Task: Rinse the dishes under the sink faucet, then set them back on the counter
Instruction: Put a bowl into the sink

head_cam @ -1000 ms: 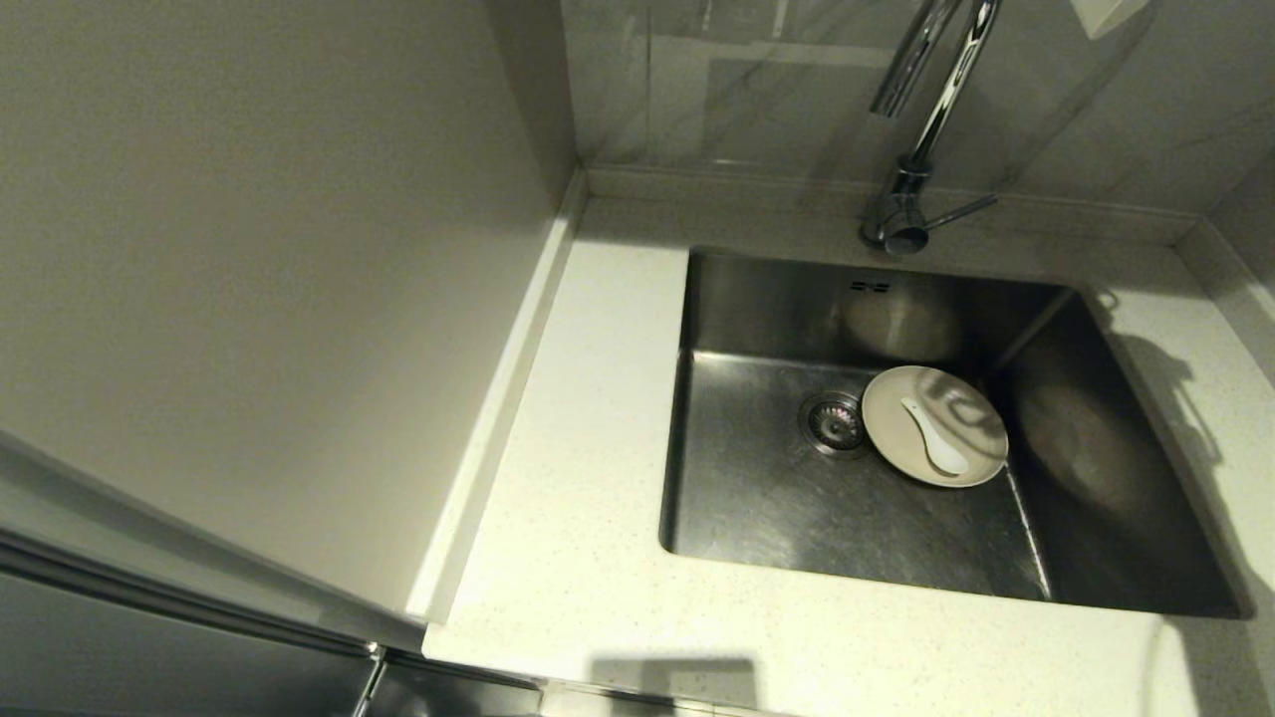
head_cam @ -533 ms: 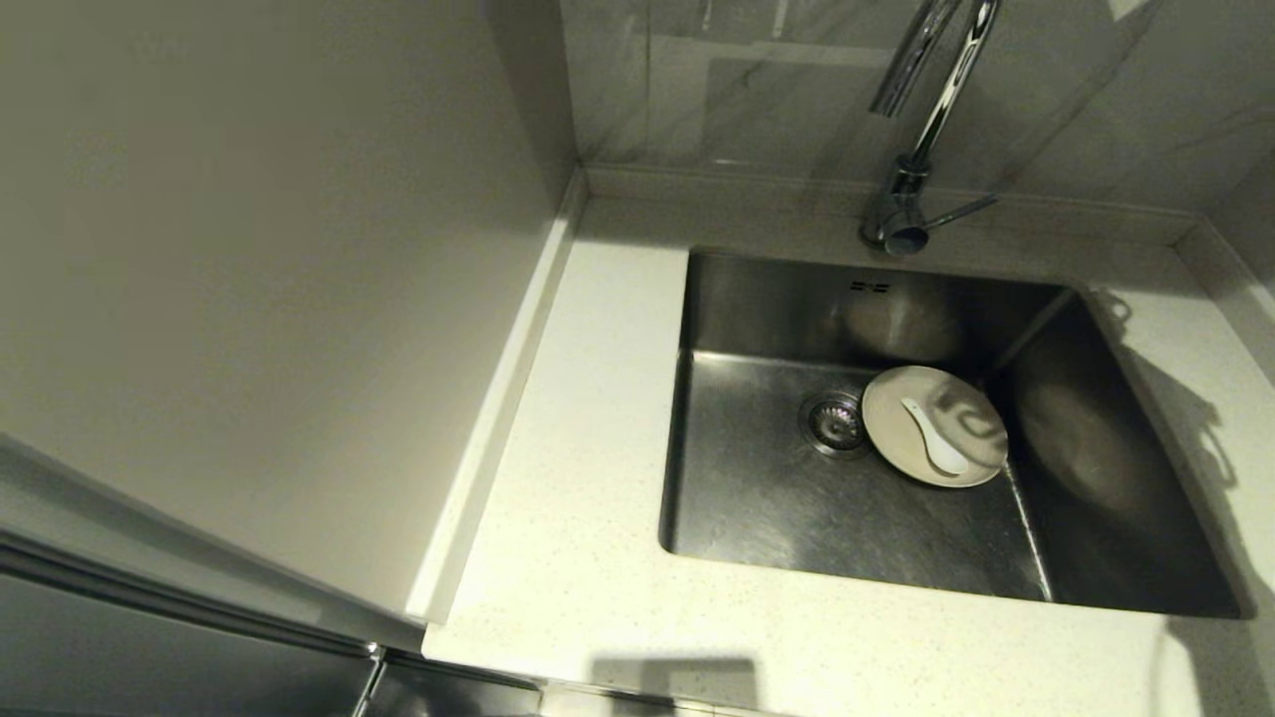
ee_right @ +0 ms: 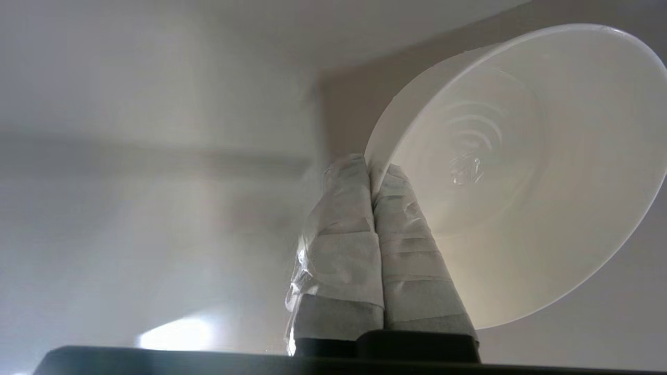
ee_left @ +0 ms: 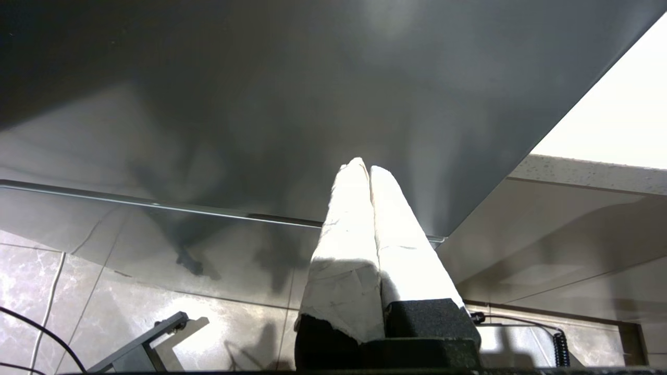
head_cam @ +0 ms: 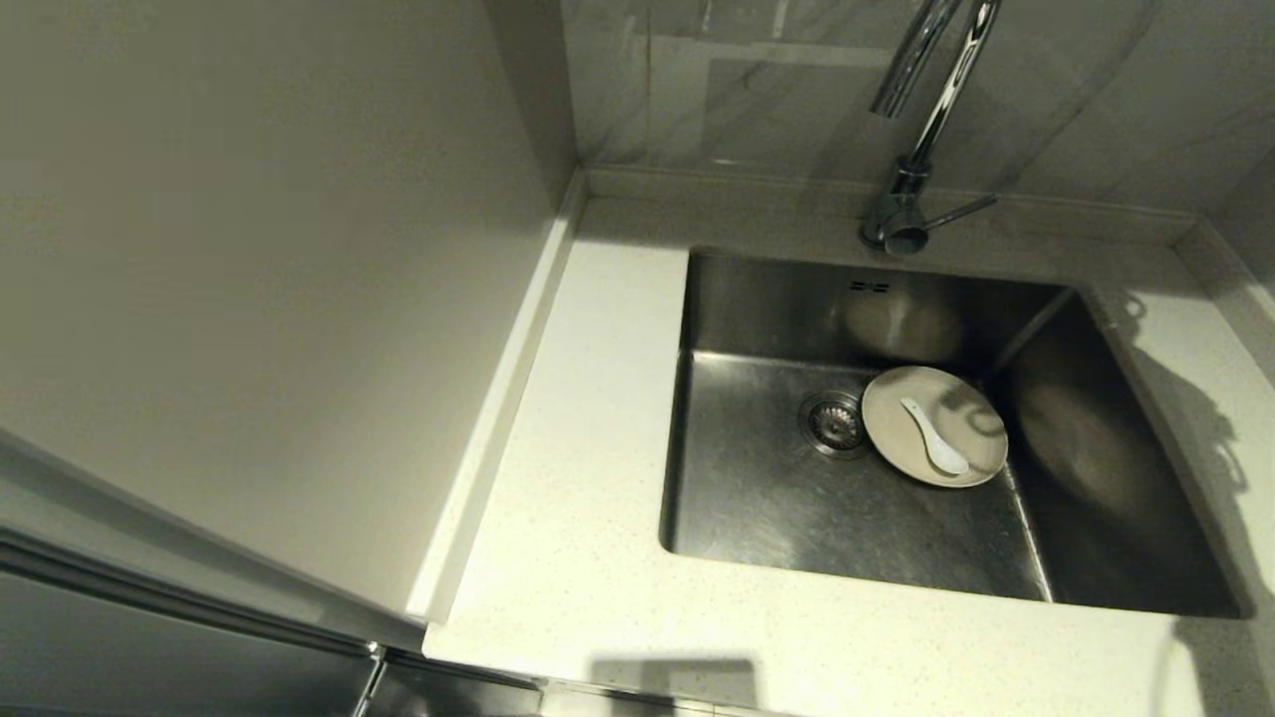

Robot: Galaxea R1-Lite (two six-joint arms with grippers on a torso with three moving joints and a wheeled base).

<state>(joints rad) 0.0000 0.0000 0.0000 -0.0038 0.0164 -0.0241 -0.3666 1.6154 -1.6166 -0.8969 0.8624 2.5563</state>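
Observation:
In the steel sink a cream-white plate lies just right of the drain strainer, with a white soup spoon on it. The chrome faucet rises behind the basin, its lever pointing right. My right gripper is shut on the rim of a white bowl, which is tipped on its side with a few water drops inside; neither shows in the head view. My left gripper is shut and holds nothing, low beside a dark cabinet front.
The speckled counter runs left of and in front of the sink, ending at a tall panel on the left. A low raised back edge meets the tiled wall. An arm's shadow falls on the counter right of the basin.
The shadow over the plate and the right-hand counter has slid to the right and off most of the plate. Plate and spoon have not moved.

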